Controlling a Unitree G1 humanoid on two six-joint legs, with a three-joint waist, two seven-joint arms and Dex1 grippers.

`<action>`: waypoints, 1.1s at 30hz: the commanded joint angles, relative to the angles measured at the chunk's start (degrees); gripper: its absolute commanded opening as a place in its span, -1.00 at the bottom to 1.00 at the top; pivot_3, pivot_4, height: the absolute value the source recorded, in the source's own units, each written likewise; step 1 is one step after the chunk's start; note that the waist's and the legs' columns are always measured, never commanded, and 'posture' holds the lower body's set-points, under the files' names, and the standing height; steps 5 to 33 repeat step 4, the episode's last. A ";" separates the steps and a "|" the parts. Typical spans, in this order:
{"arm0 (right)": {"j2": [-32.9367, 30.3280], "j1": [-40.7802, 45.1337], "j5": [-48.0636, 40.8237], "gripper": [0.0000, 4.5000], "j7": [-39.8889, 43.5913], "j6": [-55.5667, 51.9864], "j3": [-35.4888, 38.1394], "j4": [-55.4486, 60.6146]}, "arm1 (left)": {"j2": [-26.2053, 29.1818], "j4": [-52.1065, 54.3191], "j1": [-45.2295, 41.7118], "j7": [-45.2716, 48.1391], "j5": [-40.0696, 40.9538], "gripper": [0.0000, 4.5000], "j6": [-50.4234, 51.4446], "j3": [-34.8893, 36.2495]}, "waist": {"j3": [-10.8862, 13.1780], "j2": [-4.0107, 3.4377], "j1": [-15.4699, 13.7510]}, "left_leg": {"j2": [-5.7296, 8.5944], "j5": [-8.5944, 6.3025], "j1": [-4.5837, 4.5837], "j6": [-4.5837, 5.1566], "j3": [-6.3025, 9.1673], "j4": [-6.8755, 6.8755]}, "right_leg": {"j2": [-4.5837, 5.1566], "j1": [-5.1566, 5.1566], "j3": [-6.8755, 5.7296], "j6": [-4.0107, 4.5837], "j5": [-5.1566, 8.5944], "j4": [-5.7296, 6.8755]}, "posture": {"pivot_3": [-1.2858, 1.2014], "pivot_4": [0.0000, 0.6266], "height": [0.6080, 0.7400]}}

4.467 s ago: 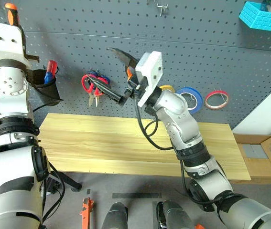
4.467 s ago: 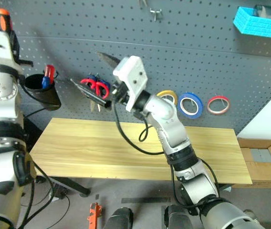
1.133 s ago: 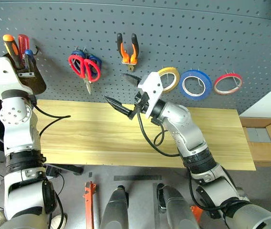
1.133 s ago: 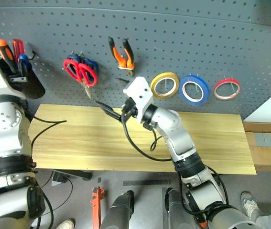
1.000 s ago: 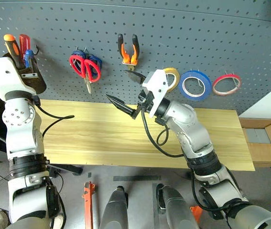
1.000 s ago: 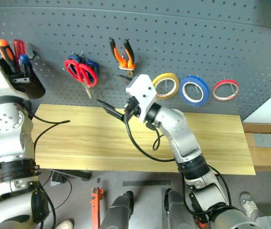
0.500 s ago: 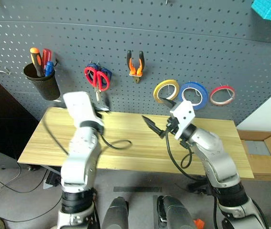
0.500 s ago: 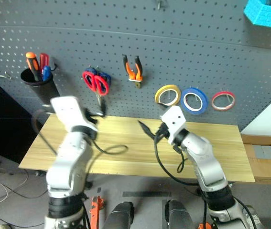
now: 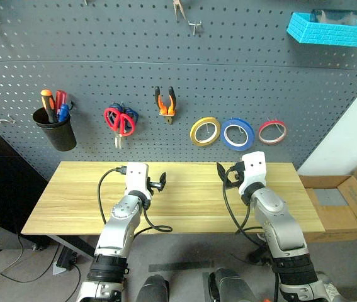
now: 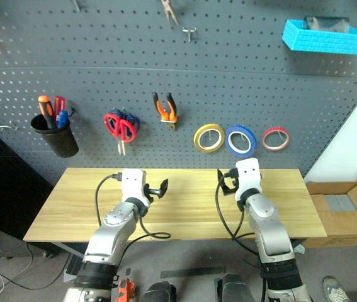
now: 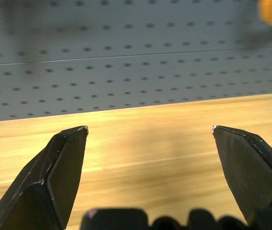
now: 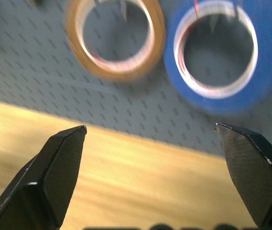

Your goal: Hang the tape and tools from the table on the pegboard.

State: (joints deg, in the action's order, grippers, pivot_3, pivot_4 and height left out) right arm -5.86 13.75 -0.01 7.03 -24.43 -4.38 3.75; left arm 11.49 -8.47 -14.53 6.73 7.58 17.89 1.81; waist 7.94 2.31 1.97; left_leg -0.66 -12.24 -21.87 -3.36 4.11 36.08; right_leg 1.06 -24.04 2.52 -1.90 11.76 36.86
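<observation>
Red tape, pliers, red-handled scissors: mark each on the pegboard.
red tape (image 9: 272, 131), left eye view, on its ring's lower band.
pliers (image 9: 165, 102), left eye view, on the orange handles.
red-handled scissors (image 9: 118, 119), left eye view, on the red handles.

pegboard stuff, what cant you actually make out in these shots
- blue scissors: mostly behind the red scissors, head views.
- screwdriver: shaft sunk in the black cup.
- blue basket: contents above the rim unclear.
- yellow tape: blurred, right wrist view.

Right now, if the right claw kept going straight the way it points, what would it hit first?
Probably the pegboard, around the yellow roll and blue roll; the open right claw faces both, though depth is unclear.
</observation>
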 commanded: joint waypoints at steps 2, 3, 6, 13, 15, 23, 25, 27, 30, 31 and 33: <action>0.83 -0.50 -0.11 1.00 -2.24 -1.70 2.18 -1.83 | 0.09 2.86 0.43 0.68 -0.02 0.99 -1.92 1.32 | -0.14 -0.02 -0.05 | 0.00 0.00 0.00 0.00 0.00 -0.01 | 0.00 0.00 0.00 0.00 0.00 0.01 | 0.04 -0.82 1.00; 1.20 -0.69 -0.40 1.00 -2.50 -1.97 2.68 -2.13 | 0.22 3.59 1.08 1.20 0.06 0.99 -1.69 1.31 | -0.24 -0.04 -0.07 | 0.00 0.00 0.00 0.00 0.00 -0.02 | 0.00 0.00 0.00 0.00 0.00 0.01 | 0.04 -0.83 1.00; 1.11 -0.71 -0.29 1.00 -2.46 -1.91 2.79 -2.42 | 0.49 4.37 1.71 1.45 -0.11 0.99 -1.19 1.21 | -0.24 -0.04 -0.07 | 0.00 0.00 0.00 0.00 0.00 -0.02 | 0.00 0.00 0.01 0.00 0.00 0.01 | 0.04 -0.83 1.00; 1.11 -0.71 -0.29 1.00 -2.46 -1.91 2.79 -2.42 | 0.49 4.37 1.71 1.45 -0.11 0.99 -1.19 1.21 | -0.24 -0.04 -0.07 | 0.00 0.00 0.00 0.00 0.00 -0.02 | 0.00 0.00 0.01 0.00 0.00 0.01 | 0.04 -0.83 1.00; 1.11 -0.71 -0.29 1.00 -2.46 -1.91 2.79 -2.42 | 0.49 4.37 1.71 1.45 -0.11 0.99 -1.19 1.21 | -0.24 -0.04 -0.07 | 0.00 0.00 0.00 0.00 0.00 -0.02 | 0.00 0.00 0.01 0.00 0.00 0.01 | 0.04 -0.83 1.00; 1.11 -0.71 -0.29 1.00 -2.46 -1.91 2.79 -2.42 | 0.49 4.37 1.71 1.45 -0.11 0.99 -1.19 1.21 | -0.24 -0.04 -0.07 | 0.00 0.00 0.00 0.00 0.00 -0.02 | 0.00 0.00 0.01 0.00 0.00 0.01 | 0.04 -0.83 1.00; 1.11 -0.71 -0.29 1.00 -2.46 -1.91 2.79 -2.42 | 0.49 4.37 1.71 1.45 -0.11 0.99 -1.19 1.21 | -0.24 -0.04 -0.07 | 0.00 0.00 0.00 0.00 0.00 -0.02 | 0.00 0.00 0.01 0.00 0.00 0.01 | 0.04 -0.83 1.00; 1.11 -0.71 -0.29 1.00 -2.46 -1.91 2.79 -2.42 | 0.49 4.37 1.71 1.45 -0.11 0.99 -1.19 1.21 | -0.24 -0.04 -0.07 | 0.00 0.00 0.00 0.00 0.00 -0.02 | 0.00 0.00 0.01 0.00 0.00 0.01 | 0.04 -0.83 1.00; 1.11 -0.71 -0.29 1.00 -2.46 -1.91 2.79 -2.42 | 0.49 4.37 1.71 1.45 -0.11 0.99 -1.19 1.21 | -0.24 -0.04 -0.07 | 0.00 0.00 0.00 0.00 0.00 -0.02 | 0.00 0.00 0.01 0.00 0.00 0.01 | 0.04 -0.83 1.00; 1.11 -0.71 -0.29 1.00 -2.46 -1.91 2.79 -2.42 | 0.49 4.37 1.71 1.45 -0.11 0.99 -1.19 1.21 | -0.24 -0.04 -0.07 | 0.00 0.00 0.00 0.00 0.00 -0.02 | 0.00 0.00 0.01 0.00 0.00 0.01 | 0.04 -0.83 1.00; 1.11 -0.71 -0.29 1.00 -2.46 -1.91 2.79 -2.42 | 0.49 4.37 1.71 1.45 -0.11 0.99 -1.19 1.21 | -0.24 -0.04 -0.07 | 0.00 0.00 0.00 0.00 0.00 -0.02 | 0.00 0.00 0.01 0.00 0.00 0.01 | 0.04 -0.83 1.00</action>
